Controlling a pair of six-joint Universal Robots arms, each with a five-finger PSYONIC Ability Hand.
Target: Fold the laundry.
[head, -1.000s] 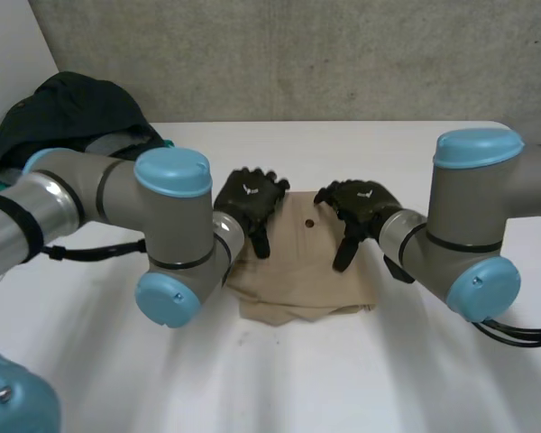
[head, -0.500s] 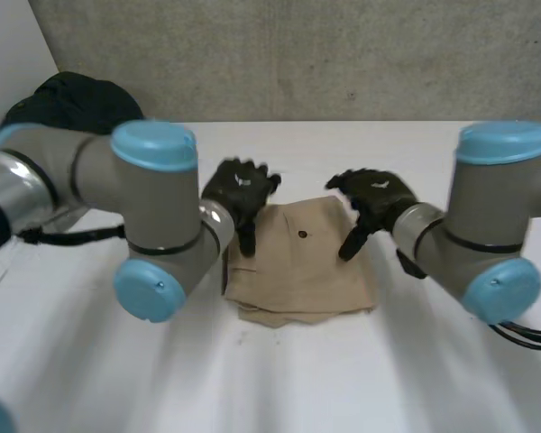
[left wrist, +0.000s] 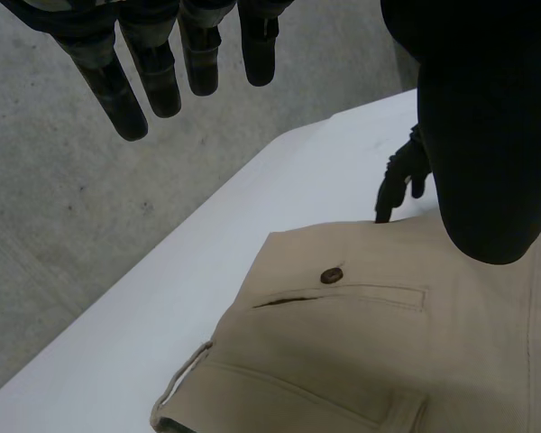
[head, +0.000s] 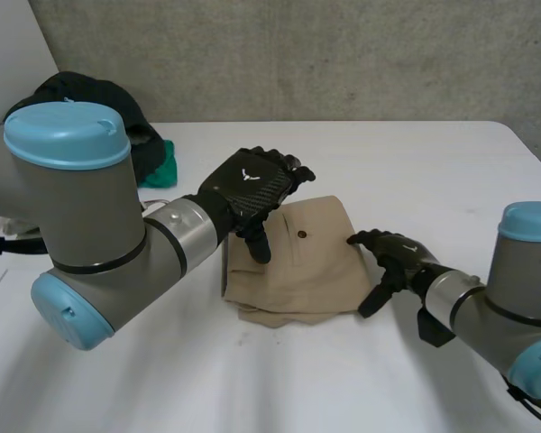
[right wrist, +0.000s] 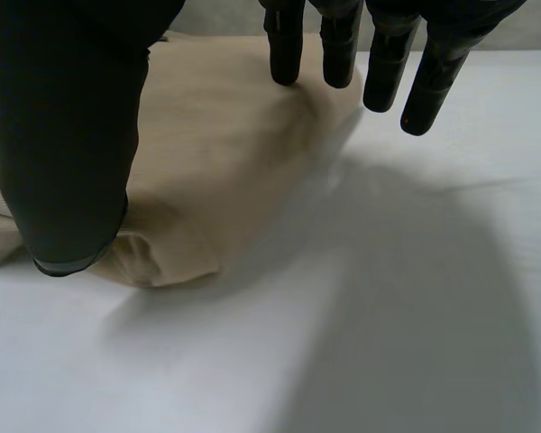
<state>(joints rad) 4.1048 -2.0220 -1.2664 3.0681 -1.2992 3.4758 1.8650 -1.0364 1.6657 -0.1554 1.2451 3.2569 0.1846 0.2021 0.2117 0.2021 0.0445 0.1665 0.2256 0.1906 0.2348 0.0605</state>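
1. As the folded tan trousers (head: pixel 298 262) lie at the middle of the counter (head: pixel 415 162), the left hand (head: pixel 252 185) hovers over their far left corner, fingers apart and empty.
2. Right hand (head: pixel 392 257): just beside the right edge, fingers spread, holding nothing.
3. The left hand's back carries a white emblem (head: pixel 246 177); no legible writing.

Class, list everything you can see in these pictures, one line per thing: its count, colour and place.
garment: one, beige, folded, mid-table
button: one, brown, by the garment's pocket slit
clothes pile: one, dark, far left corner of the table
green cloth: one, beside the clothes pile
table: one, white
wall: one, grey, behind the table
left hand: one, black, open, over the garment
right hand: one, black, open, at the garment's right edge
left arm, right arm: two, grey, light-blue caps
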